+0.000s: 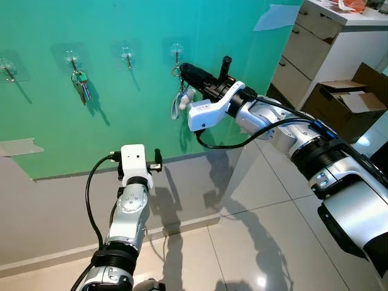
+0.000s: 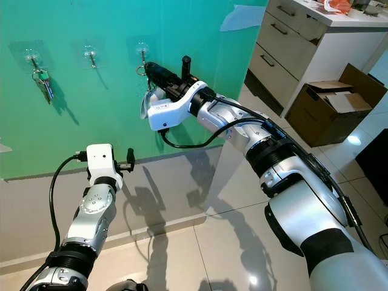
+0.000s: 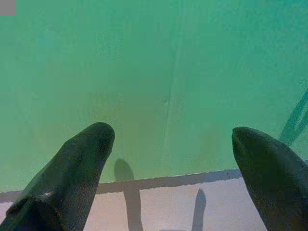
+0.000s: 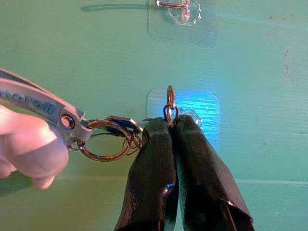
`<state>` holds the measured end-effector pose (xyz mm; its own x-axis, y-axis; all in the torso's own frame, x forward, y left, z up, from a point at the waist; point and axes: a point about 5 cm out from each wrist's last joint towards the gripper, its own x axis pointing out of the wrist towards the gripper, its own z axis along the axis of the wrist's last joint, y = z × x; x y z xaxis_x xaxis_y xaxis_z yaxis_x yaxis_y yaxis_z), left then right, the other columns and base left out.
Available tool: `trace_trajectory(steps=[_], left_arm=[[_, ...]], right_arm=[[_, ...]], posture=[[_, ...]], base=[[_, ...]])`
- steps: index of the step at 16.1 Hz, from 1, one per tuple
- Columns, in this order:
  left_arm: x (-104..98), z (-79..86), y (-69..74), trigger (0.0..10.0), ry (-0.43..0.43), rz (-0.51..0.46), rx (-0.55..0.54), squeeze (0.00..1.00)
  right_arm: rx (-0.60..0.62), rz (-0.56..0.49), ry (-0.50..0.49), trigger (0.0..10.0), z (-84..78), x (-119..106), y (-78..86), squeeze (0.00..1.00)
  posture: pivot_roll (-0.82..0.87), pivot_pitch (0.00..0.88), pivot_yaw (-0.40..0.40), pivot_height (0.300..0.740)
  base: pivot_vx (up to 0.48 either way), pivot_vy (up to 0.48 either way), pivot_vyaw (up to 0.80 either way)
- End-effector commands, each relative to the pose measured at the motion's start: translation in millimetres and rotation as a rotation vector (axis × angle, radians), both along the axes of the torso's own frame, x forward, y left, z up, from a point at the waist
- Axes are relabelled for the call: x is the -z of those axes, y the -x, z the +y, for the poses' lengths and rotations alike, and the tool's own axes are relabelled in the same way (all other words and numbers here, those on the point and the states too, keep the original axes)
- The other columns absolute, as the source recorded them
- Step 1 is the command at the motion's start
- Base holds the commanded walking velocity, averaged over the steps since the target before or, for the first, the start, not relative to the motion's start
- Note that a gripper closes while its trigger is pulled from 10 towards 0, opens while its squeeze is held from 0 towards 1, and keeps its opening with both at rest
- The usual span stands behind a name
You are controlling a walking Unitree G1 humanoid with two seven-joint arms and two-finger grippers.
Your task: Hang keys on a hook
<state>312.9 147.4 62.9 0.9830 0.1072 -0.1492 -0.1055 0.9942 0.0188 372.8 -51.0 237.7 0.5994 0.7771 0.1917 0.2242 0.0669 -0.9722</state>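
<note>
The right gripper (image 4: 171, 126) is against the green wall (image 1: 121, 121), jaws pinching the key ring (image 4: 170, 103) at a clear hook (image 4: 185, 115); the keys (image 4: 108, 139) dangle beside. The left gripper (image 3: 168, 144), jaws spread, faces bare wall.

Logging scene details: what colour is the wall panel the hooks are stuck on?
Green, a teal shade; the wall panel shows best in the left eye view.

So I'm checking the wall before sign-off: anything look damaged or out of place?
No: the green wall covering just has a piece of tape at upper right and another at the left edge. Hooks look straight.
</note>
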Motion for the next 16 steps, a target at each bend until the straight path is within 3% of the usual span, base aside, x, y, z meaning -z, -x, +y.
trace_trajectory(steps=[1,9,12,16], left_arm=[[-0.5,-3.8,-0.2,10.0,-0.005,0.000,0.007,0.00],[1.0,-3.9,2.8,10.0,-0.001,0.002,-0.001,0.00],[2.7,-4.9,4.5,10.0,0.001,0.009,-0.001,0.00],[5.7,-6.9,7.0,10.0,0.003,0.019,0.005,0.00]], right_arm=[[-0.003,-0.043,0.011,10.0,-0.6,-10.3,-1.7,0.00],[0.038,-0.088,0.055,10.0,-4.1,-12.1,-10.0,0.00],[0.078,-0.042,0.093,10.0,-8.4,8.1,-13.8,0.00],[0.119,0.068,0.148,10.0,-16.9,51.5,-9.6,0.00]], posture=[[-0.05,0.000,-0.049,0.740],[-0.04,0.000,-0.065,0.740],[-0.04,0.000,-0.063,0.740],[-0.04,0.000,-0.059,0.740]], base=[[0.000,0.000,0.00],[0.000,0.000,0.00],[0.000,0.000,0.00],[0.000,0.000,0.00]])
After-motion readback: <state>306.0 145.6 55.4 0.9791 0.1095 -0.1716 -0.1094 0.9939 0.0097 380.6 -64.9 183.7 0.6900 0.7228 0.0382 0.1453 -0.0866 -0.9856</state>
